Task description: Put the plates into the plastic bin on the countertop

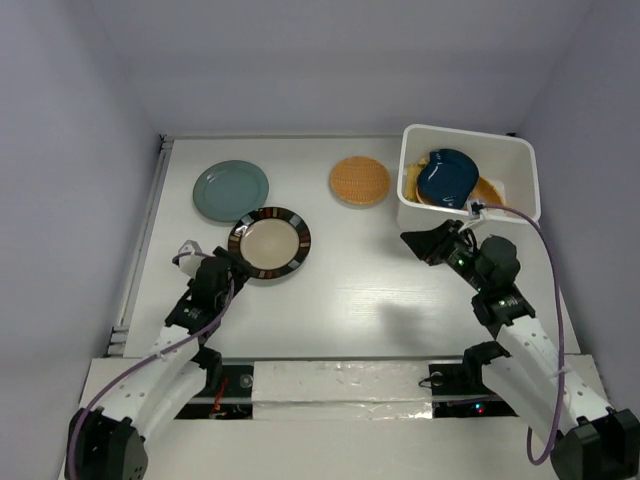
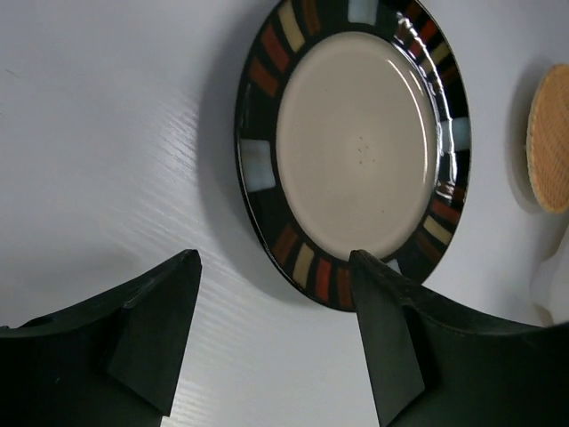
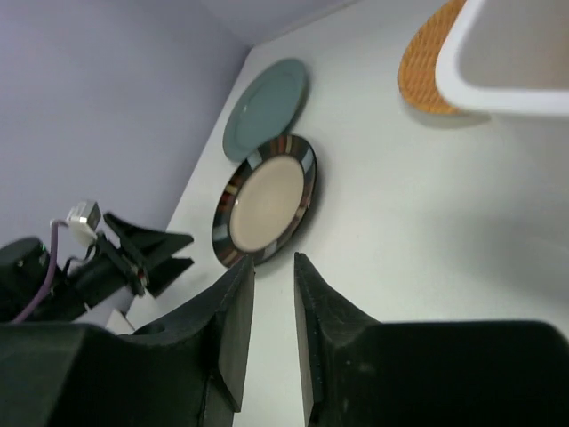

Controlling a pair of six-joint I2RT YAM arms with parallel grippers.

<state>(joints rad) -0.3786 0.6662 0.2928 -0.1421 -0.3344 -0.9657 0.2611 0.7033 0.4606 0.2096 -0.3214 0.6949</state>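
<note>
Two plates (image 1: 269,242) lie on the countertop (image 1: 350,290), left of the bin (image 1: 520,170).
</note>
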